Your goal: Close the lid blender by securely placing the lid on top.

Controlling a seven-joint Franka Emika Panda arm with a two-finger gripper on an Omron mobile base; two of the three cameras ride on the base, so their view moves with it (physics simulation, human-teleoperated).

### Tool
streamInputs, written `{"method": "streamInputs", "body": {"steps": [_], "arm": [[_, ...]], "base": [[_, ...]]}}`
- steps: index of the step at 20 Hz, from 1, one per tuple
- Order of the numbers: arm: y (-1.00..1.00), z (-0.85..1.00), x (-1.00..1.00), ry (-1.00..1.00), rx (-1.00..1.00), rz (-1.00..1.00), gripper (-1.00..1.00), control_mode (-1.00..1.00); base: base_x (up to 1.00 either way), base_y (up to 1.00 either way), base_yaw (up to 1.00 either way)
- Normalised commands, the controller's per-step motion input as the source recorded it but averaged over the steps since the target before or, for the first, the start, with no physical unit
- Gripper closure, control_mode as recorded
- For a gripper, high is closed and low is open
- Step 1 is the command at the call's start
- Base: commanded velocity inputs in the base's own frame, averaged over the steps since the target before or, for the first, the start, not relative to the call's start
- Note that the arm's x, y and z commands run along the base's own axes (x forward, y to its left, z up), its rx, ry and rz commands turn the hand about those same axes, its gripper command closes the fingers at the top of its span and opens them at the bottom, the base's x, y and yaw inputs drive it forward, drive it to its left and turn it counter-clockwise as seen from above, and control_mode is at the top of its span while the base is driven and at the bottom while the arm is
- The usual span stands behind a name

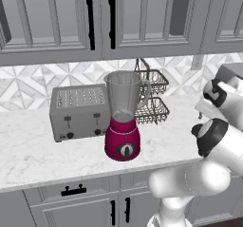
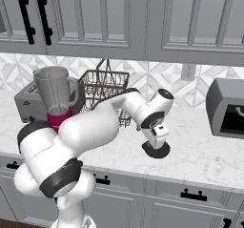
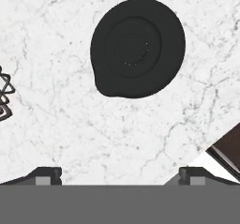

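Observation:
The lid, a round black disc with a small lip, lies flat on the marble counter. In the right base view the lid sits right of the blender, off to one side of my gripper. The gripper points straight down well above the counter. My gripper is open, its two dark fingertips spread wide with nothing between them. The blender stands upright with a magenta base, a black dial and an uncovered clear jar.
A silver toaster stands left of the blender. A two-tier wire basket sits behind, against the tiled wall. A grey oven-like appliance is at the far right. The counter's front edge is near the lid.

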Motion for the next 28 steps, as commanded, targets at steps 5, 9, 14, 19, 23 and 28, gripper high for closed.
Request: {"method": "streamInputs", "body": {"steps": [5, 9, 14, 19, 23, 28], "arm": [[-0.33, -0.36, 0.04, 0.03, 0.00, 0.00, -1.00, -1.00], [-0.10, -0.30, 0.12, 0.07, 0.00, 0.00, -1.00, -1.00], [0.00, -0.27, 0.11, 0.07, -0.03, 0.00, -1.00, -1.00], [0.00, -0.09, 0.02, 0.05, -0.02, 0.00, -1.00, -1.00], [0.00, 0.00, 0.00, 0.07, -0.04, 0.00, -1.00, -1.00], [0.00, -0.15, 0.00, 0.07, -0.07, 0.00, -1.00, -1.00]], "base": [[0.00, 0.00, 0.00], [0.00, 0.00, 0.00], [0.00, 0.00, 0.00], [0.00, 0.00, 0.00], [0.00, 0.00, 0.00], [0.00, 0.00, 0.00]]}}
